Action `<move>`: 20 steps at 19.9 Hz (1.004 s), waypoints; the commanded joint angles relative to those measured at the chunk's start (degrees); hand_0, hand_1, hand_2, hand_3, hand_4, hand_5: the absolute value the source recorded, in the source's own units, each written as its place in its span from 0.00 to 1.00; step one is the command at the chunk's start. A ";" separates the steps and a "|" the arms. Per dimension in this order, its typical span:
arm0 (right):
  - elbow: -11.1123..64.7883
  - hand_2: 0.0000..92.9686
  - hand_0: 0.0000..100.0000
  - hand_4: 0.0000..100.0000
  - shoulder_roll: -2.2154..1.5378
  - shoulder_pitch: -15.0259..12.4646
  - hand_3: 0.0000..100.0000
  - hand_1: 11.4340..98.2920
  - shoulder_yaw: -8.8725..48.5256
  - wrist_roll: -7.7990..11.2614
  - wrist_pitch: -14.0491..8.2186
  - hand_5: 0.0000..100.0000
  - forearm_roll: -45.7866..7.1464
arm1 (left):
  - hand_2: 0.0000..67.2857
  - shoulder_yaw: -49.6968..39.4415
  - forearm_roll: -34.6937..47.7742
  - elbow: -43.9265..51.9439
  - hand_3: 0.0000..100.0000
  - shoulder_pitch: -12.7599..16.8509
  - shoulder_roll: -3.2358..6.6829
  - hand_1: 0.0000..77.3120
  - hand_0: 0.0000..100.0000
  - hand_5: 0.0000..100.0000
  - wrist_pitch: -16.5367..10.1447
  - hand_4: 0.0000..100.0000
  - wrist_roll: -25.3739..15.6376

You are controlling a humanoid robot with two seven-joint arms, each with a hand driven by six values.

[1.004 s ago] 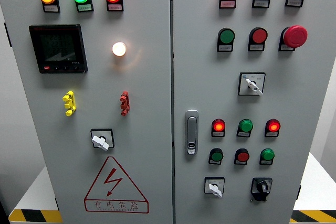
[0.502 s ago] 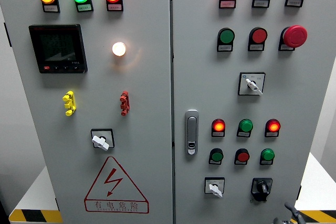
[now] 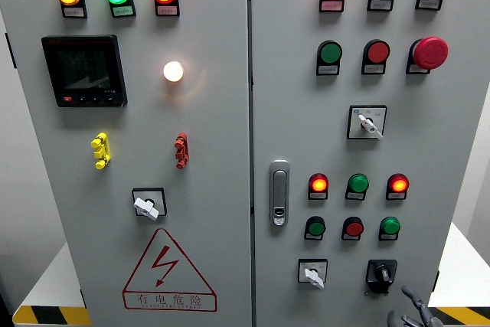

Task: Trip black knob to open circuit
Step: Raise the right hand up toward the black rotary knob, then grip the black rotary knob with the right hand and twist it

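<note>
I'm on the approach: right hand (image 3: 409, 313) is just peeking in at the bottom right, below the black knob (image 3: 381, 274), not touching it. Can't tell whether it's open or closed. Next I'd have to lift it to the knob and twist.

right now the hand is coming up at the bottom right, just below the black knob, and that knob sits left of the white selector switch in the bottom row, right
Not quite. The head view shows the black knob to the right of the white selector switch, not left of it. The rest holds: the right hand is at the bottom right, just below the knob and not touching it.
</note>
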 commanded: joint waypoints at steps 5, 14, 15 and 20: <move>-0.26 0.03 0.81 0.80 0.84 0.65 0.83 0.49 -1.28 -0.01 0.00 0.91 -0.21 | 0.19 -0.08 0.00 0.00 0.21 0.00 0.00 0.05 0.00 0.02 0.00 0.07 0.00; -0.61 0.03 0.83 0.80 1.02 0.65 0.83 0.48 -1.55 -0.10 0.08 0.91 -0.21 | 0.19 0.01 0.00 0.00 0.21 0.00 0.00 0.05 0.00 0.02 0.00 0.07 0.00; -0.61 0.03 0.83 0.80 1.02 0.65 0.83 0.48 -1.81 -0.10 0.08 0.91 -0.21 | 0.19 -0.08 0.00 0.00 0.21 0.00 0.00 0.05 0.00 0.02 0.00 0.07 0.00; -0.52 0.03 0.84 0.80 1.02 0.65 0.84 0.46 -2.25 -0.10 0.08 0.91 -0.21 | 0.19 0.01 0.00 0.00 0.21 0.00 0.00 0.05 0.00 0.02 0.00 0.07 0.00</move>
